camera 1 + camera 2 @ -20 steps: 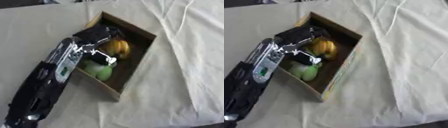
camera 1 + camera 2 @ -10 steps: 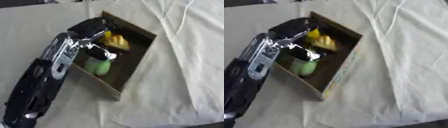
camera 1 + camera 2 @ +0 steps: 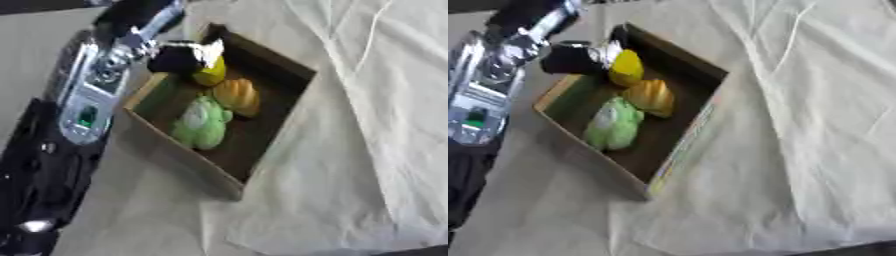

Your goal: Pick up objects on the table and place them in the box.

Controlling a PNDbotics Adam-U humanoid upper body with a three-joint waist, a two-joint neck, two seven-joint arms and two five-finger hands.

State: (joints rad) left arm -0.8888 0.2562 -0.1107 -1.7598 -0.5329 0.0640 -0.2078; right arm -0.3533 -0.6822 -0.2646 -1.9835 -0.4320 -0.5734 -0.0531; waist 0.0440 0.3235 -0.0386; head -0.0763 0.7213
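Box point(image 3: 282, 131) holds 3 items: green point(image 3: 200, 123), orange point(image 3: 236, 96), yellow point(image 3: 626, 68); left hand's point(image 3: 182, 56) grip unclear.

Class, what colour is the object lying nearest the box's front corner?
Light green, beside an orange object; clearest in the left eye view.

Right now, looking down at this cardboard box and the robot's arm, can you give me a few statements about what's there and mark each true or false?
1. The open brown cardboard box holds a green lumpy item. True.
2. An orange rounded item lies outside the box on the cloth. False: it lies inside, beside the green one.
3. The left hand is at the box's far corner, next to a yellow item. True.
4. The box stands on bare wood. False: it stands on a white cloth.
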